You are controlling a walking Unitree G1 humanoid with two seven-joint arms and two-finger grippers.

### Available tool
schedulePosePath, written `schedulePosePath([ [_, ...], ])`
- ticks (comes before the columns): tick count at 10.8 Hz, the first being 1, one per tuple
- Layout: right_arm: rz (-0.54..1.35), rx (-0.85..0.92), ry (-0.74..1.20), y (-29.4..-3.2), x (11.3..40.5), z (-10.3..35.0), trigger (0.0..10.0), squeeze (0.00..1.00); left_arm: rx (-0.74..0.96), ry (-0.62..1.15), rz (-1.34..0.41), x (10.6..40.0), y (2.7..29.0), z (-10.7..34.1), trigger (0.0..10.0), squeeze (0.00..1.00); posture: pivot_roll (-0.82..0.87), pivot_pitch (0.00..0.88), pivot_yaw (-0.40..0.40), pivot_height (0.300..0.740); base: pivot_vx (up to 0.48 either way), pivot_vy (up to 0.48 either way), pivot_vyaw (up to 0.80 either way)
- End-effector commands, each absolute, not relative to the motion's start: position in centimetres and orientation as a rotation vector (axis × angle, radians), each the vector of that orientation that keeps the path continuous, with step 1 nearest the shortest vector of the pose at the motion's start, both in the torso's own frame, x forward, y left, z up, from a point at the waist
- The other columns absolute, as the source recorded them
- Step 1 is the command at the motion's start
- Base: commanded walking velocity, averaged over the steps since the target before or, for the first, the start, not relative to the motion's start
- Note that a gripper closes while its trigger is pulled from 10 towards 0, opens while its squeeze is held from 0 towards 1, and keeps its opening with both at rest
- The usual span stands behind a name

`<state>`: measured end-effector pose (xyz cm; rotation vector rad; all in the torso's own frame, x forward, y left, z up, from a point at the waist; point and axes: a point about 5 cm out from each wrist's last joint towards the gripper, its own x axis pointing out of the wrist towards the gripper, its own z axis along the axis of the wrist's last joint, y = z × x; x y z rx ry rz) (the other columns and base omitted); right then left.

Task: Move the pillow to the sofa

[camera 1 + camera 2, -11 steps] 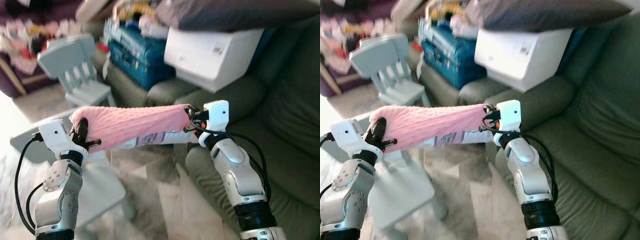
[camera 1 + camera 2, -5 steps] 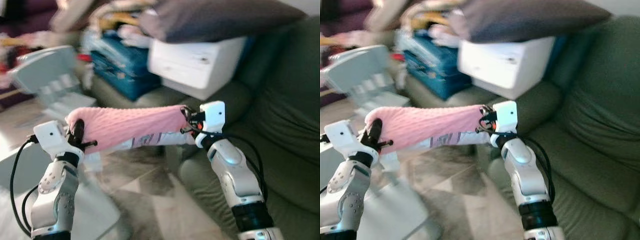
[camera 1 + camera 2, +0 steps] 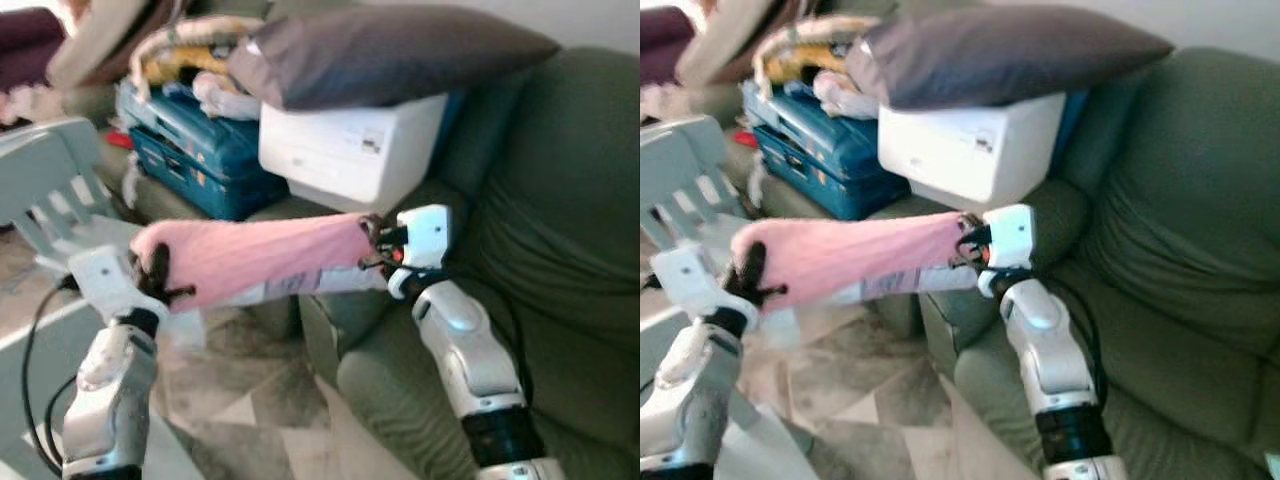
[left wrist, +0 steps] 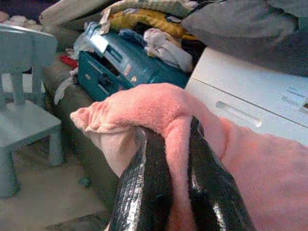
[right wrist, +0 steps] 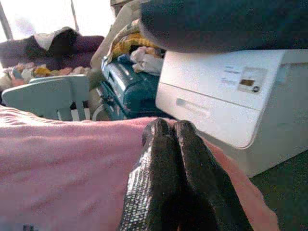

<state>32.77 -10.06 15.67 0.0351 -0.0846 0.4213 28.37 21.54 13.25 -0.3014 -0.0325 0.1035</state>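
In front of the robot, held up in the air between both arms: the pink knobbly fleece pillow (image 3: 255, 258), stretched level from left to right, with a pale printed underside showing along its near edge.
Pillow's place: above the patterned floor (image 3: 250, 400) and the near left edge of the sofa seat, not resting on anything.
Left pincer (image 4: 175, 144): its two black fingers (image 4: 144, 187) are narrowed on a bunched fold at the pillow's left end; pink fleece is squeezed up between them.
Right pincer (image 5: 171, 132): fingers pressed tightly together on the pillow's right end, with the pink fabric spread beneath and to either side of them.
Right arm (image 3: 465, 350): silver, reaching up from the near right, its white wrist block (image 3: 425, 235) just at the pillow's right end.
Left arm (image 3: 105, 390): silver, rising at the near left, blurred.
Sofa: the dark green upholstered sofa (image 3: 560, 260) takes up the right side, its seat cushion under and beside the right arm.
On the far end of the sofa: a white boxy printer (image 3: 350, 150) with a large grey cushion (image 3: 385, 55) lying on top of it.
Left of the printer: a teal hard case (image 3: 190, 140) with a heap of clothes (image 3: 190, 60) piled over it.
Far left: a pale blue-grey small chair (image 3: 50, 190), blurred.
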Motion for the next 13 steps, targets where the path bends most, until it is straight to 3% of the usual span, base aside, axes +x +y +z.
schedulePosePath([
  [1,0.378,0.027,-0.117,-11.32,32.99,16.50,10.0,0.00,-0.296,-0.058,0.085,28.70,20.97,13.97,10.0,0.00,-0.25,0.000,0.061,0.740,0.319,0.000,0.00],
  [3,0.376,0.028,-0.113,-11.33,32.98,16.46,10.0,0.00,-0.296,-0.054,0.085,28.68,20.98,13.93,10.0,0.00,-0.25,0.000,0.060,0.740,0.319,0.000,0.00],
  [8,0.375,0.026,-0.104,-11.33,32.99,16.37,10.0,0.00,-0.319,-0.040,0.082,28.75,20.84,13.73,10.0,0.00,-0.25,0.000,0.061,0.740,0.289,0.000,-0.80],
  [10,0.376,0.023,-0.104,-11.34,32.97,16.35,10.0,0.00,-0.321,-0.006,0.142,28.98,21.10,13.36,10.0,0.00,-0.25,0.000,0.061,0.740,0.000,0.000,-0.80],
  [13,0.383,0.019,-0.111,-11.28,32.92,16.37,10.0,0.00,-0.327,0.003,0.155,29.16,21.40,13.37,10.0,0.00,-0.25,0.000,0.062,0.740,0.000,0.000,0.00],
])
